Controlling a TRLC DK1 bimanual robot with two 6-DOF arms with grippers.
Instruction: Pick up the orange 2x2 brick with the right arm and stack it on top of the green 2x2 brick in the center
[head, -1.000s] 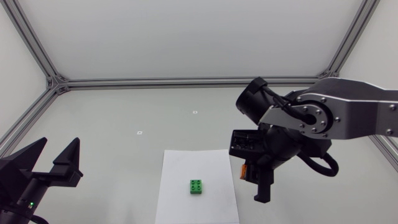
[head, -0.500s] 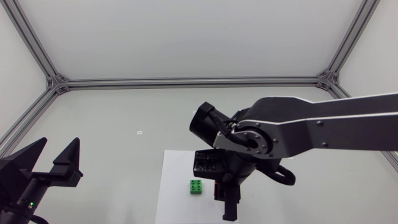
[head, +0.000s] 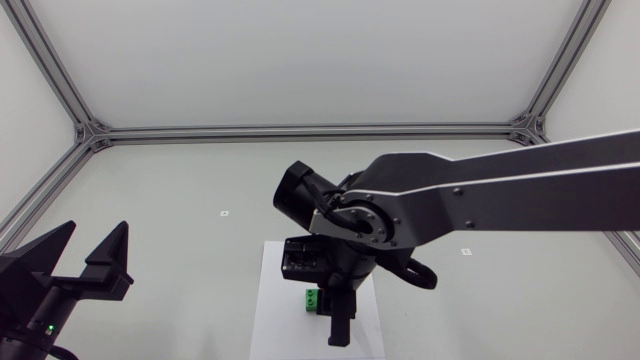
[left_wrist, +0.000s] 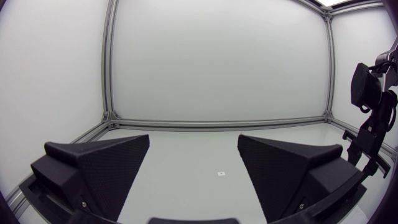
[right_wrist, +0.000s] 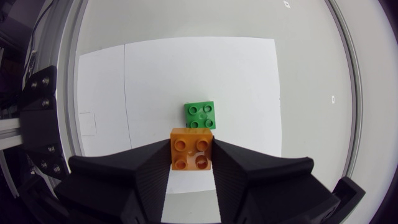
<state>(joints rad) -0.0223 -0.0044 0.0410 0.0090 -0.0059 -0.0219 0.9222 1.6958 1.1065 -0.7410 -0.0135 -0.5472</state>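
The orange 2x2 brick (right_wrist: 192, 148) is clamped between the two fingers of my right gripper (right_wrist: 192, 163), studs facing the camera. Just ahead of it the green 2x2 brick (right_wrist: 201, 115) sits on a white paper sheet (right_wrist: 242, 81), still apart from the orange one. In the head view my right gripper (head: 335, 318) hangs over the sheet (head: 268, 300), covering part of the green brick (head: 313, 300) and all of the orange one. My left gripper (head: 88, 252) stays at the near left, open and empty (left_wrist: 193, 168).
The right arm's long silver link (head: 480, 205) spans from the right edge to the table's middle. Small white markers lie on the grey table (head: 226, 213). An aluminium frame (head: 300, 131) borders the back and sides.
My right arm has swung left with the orange brick, from right of the sheet to over the green brick. The left arm has not moved.
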